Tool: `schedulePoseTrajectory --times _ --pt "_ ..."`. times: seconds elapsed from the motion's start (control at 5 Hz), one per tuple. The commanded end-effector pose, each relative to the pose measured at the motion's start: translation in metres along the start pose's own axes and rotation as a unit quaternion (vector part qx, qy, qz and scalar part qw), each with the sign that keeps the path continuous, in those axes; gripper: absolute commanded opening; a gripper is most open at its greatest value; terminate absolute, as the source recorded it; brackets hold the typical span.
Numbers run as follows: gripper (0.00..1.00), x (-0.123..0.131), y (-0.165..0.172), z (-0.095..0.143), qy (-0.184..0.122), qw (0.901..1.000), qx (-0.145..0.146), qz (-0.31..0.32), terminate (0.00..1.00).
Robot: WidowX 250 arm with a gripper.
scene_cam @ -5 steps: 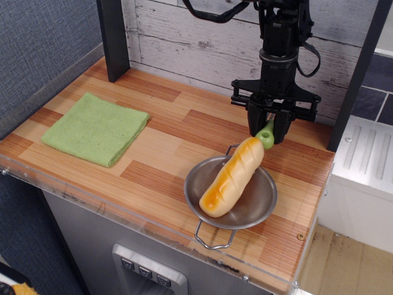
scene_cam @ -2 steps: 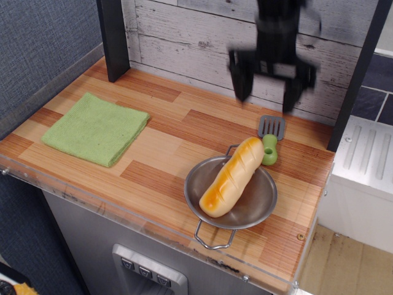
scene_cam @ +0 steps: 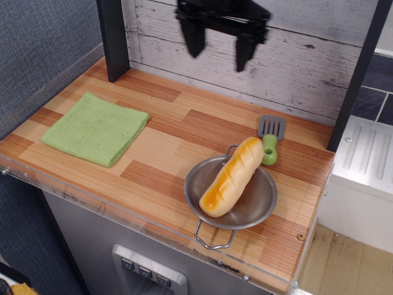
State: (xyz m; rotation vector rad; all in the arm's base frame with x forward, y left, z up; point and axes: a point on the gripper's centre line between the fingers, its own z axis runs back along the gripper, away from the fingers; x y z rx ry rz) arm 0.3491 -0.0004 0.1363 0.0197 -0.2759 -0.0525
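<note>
Nearest the front edge, well below and right of the gripper, one round metal pan with wire handles [scene_cam: 258,206] holds one glossy golden bread loaf [scene_cam: 232,177] lying diagonally. Just behind the loaf's far end lies one spatula with a green handle and grey slotted blade [scene_cam: 270,137]. One folded green cloth [scene_cam: 96,128] lies below and left. High at the back wall, the black gripper [scene_cam: 217,55] hangs with fingers spread, pointing down, holding nothing.

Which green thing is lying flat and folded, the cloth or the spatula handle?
The green cloth at the counter's left side; the green spatula handle is a small rounded piece beside the bread.
</note>
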Motion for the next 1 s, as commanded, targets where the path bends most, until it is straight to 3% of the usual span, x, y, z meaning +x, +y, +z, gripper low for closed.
schedulePoseTrajectory --times 0.0,0.6,0.8 --pt "1.00 -0.0186 0.0292 0.0020 0.010 0.9999 -0.005 -0.009 0.00" --pt "1.00 -0.0196 0.0338 0.0015 0.024 0.9996 -0.009 -0.013 0.00" --pt "1.00 -0.0196 0.0338 0.0015 0.024 0.9996 -0.009 -0.013 1.00"
